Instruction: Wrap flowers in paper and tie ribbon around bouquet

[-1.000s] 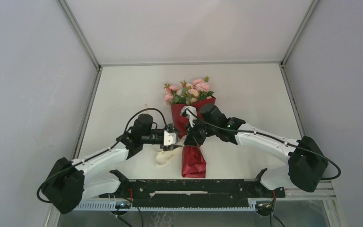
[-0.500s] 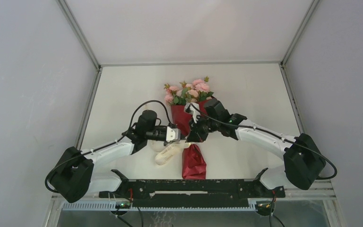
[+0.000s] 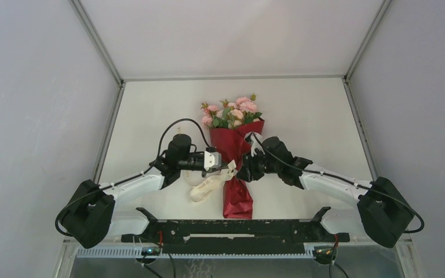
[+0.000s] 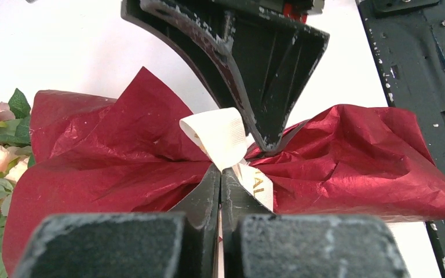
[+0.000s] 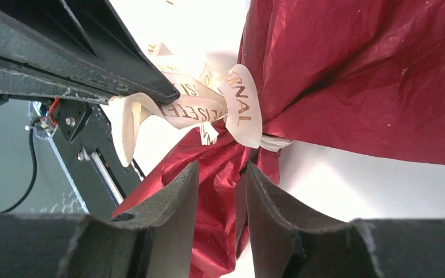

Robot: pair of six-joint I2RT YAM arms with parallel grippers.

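Since a second ago the right arm has shifted a little to the right in the overhead view. The right gripper (image 3: 245,172), shut back then, now has its jaws partly apart. The left gripper (image 3: 225,168), open back then, has closed.

The bouquet lies flat on the white table (image 3: 307,110) at the centre of the overhead view. Its pink flowers (image 3: 230,113) point to the top of the frame and the crinkled dark red paper (image 3: 237,200) runs down toward the bottom. The paper is pinched to a narrow waist, and the cream ribbon (image 3: 204,186) wraps that waist. A loose tail with gold lettering trails off to the lower left.

In the left wrist view the left gripper's fingers meet tip to tip and clamp a fold of ribbon right at the waist, with a small loop standing up just past the tips. One dark finger of the right gripper reaches in from the top of that frame, its tip just beside the loop.

In the right wrist view the right gripper's fingers stand open at the bottom of the frame. Red paper below the waist shows in the gap between them. I cannot tell whether the pads touch it.
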